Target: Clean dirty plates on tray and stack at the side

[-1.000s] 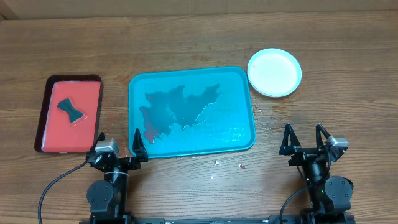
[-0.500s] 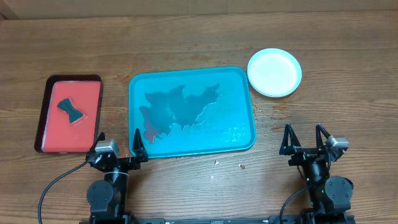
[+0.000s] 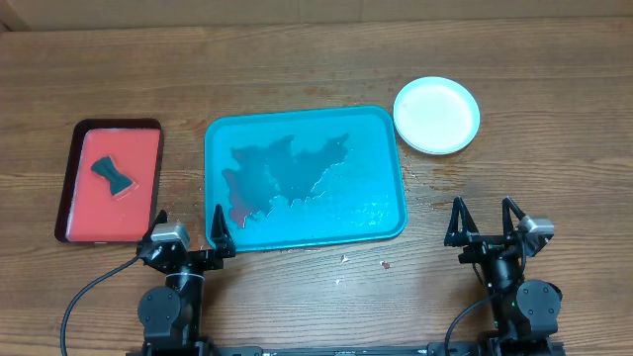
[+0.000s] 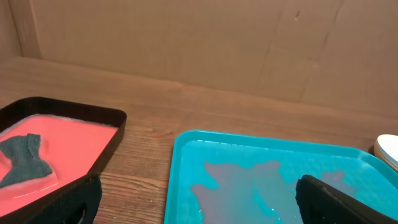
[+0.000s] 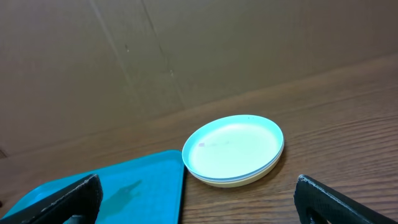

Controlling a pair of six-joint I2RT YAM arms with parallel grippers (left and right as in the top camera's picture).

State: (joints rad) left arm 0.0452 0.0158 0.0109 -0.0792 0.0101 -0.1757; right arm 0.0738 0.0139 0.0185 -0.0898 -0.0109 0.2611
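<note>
The wooden table (image 3: 297, 59) is carrying everything. The teal tray (image 3: 376, 133) is lying at its middle, holding a cloudy puddle (image 3: 297, 173) with a red smear at the front left. The red tray (image 3: 138, 198) is sitting apart to its left, with a dark bow-shaped sponge (image 3: 112, 175) lying on it. The plates (image 3: 436, 115) are sitting stacked on the table just off the teal tray's far right corner. The left fingers (image 3: 218, 225) are hanging spread apart beside the teal tray's near left corner, gripping nothing. The right fingers (image 3: 457, 220) are likewise standing apart, near the table's front right.
</note>
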